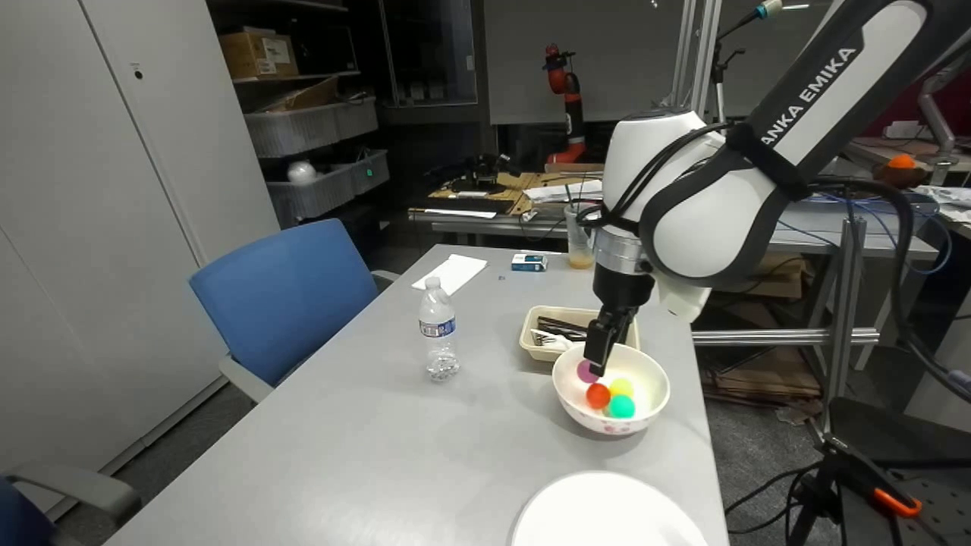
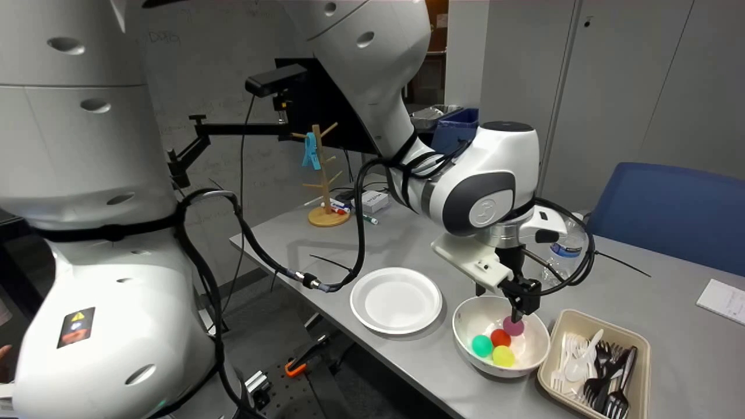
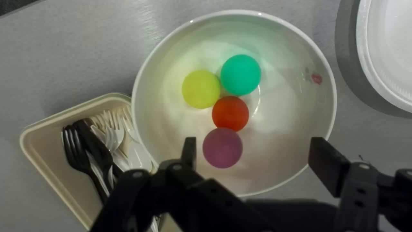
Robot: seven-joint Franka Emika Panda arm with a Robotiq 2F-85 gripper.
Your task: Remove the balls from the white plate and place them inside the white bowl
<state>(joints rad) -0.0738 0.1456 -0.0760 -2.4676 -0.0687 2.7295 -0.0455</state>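
The white bowl (image 1: 574,408) stands on the table; it also shows in an exterior view (image 2: 474,317) and the wrist view (image 3: 289,106). In it lie a green ball (image 3: 240,74), a yellow ball (image 3: 201,89), a red ball (image 3: 230,113) and a purple ball (image 3: 222,148). The white plate (image 2: 396,299) holds no ball in that exterior view; its edge shows in the wrist view (image 3: 370,54). My gripper (image 3: 254,153) is open above the bowl, its fingers wide apart. In the wrist view the purple ball appears between them, closer to the left finger, untouched.
A beige tray (image 2: 640,372) with black and white plastic cutlery stands beside the bowl. A plastic bottle (image 1: 438,334), papers (image 1: 453,273), a small box (image 1: 529,262) and a cup (image 1: 579,243) stand on the table. A wooden peg stand (image 2: 326,218) is beyond the plate.
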